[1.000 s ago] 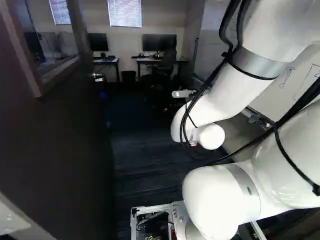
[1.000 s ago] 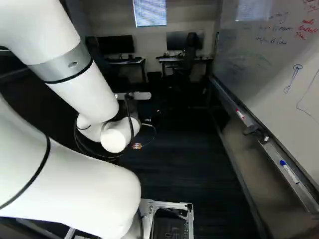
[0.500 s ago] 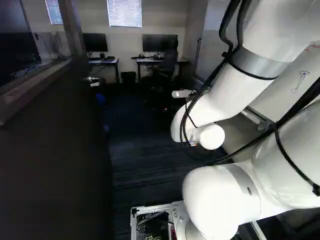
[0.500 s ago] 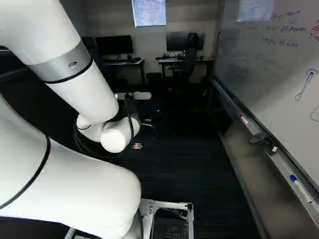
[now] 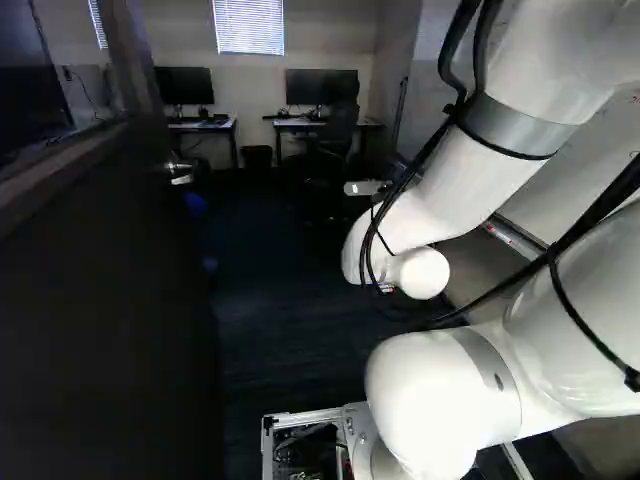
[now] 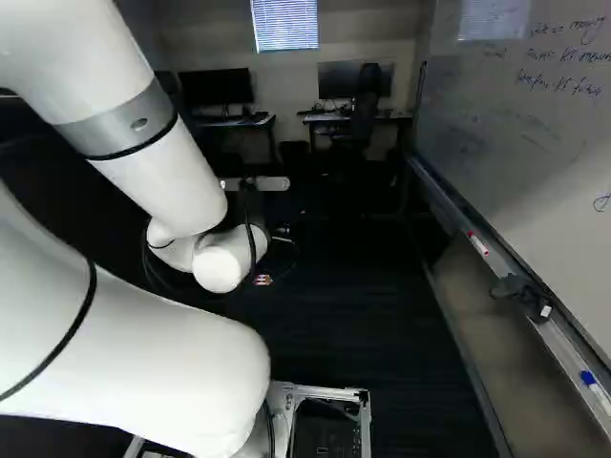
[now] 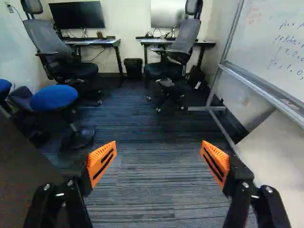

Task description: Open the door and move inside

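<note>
The dark door [image 5: 110,300] stands open along the left of the left base view, a window in its upper part and its metal handle [image 5: 180,173] near the far edge. In the right base view my gripper [image 6: 283,232] is mostly hidden in the dark beyond the white wrist. Seen from the wrist, the gripper [image 7: 158,164] is open, its orange pads wide apart with only carpet showing between them. The door's dark surface [image 7: 23,175] lies beside one finger, and nothing is held.
Whiteboard [image 6: 535,134] and its marker tray [image 6: 563,351] run along the right. Ahead are blue stools [image 7: 54,97], office chairs [image 7: 183,42], desks [image 7: 102,42] and a bin [image 7: 133,68]. Dark carpet [image 7: 147,190] stretches between door and whiteboard.
The base has moved forward: the door's handle and window and the whiteboard's markers have shifted nearer and outward in the base views. The arm holds its pose against its lowest joint.
</note>
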Robot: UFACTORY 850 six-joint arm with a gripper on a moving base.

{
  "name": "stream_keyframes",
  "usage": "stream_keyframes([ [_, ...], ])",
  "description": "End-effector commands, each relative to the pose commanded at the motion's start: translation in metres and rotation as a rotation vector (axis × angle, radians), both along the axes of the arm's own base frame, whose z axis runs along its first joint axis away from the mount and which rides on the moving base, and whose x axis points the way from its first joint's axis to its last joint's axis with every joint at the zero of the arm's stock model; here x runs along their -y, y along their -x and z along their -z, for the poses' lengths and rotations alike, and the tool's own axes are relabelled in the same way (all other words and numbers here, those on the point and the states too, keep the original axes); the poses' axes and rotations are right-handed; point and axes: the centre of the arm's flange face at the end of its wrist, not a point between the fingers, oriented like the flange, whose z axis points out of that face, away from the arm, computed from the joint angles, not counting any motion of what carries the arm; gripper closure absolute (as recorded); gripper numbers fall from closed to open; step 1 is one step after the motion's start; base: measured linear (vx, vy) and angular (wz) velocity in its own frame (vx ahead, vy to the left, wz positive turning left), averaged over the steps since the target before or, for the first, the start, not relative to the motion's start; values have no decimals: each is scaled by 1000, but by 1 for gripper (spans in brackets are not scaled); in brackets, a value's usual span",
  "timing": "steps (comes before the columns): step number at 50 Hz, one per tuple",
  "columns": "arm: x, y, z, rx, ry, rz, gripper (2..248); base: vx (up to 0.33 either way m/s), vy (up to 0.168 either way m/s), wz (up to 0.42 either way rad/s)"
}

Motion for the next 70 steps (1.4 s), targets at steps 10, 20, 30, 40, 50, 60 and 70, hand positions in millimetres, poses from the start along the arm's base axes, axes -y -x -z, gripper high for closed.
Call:
stream_keyframes([
  [10,0,0,0,0,0,0,3,159,3,12],
  [20,0,0,0,0,0,0,3,145,8,-5],
  [30,0,0,0,0,0,0,3,163,-1,-10],
  [40,0,0,0,0,0,0,3,168,-2,-11],
  [50,0,0,0,0,0,0,3,181,-1,-15],
  [60,0,0,0,0,0,0,3,173,4,-11],
  [70,0,0,0,0,0,0,3,171,6,-9],
])
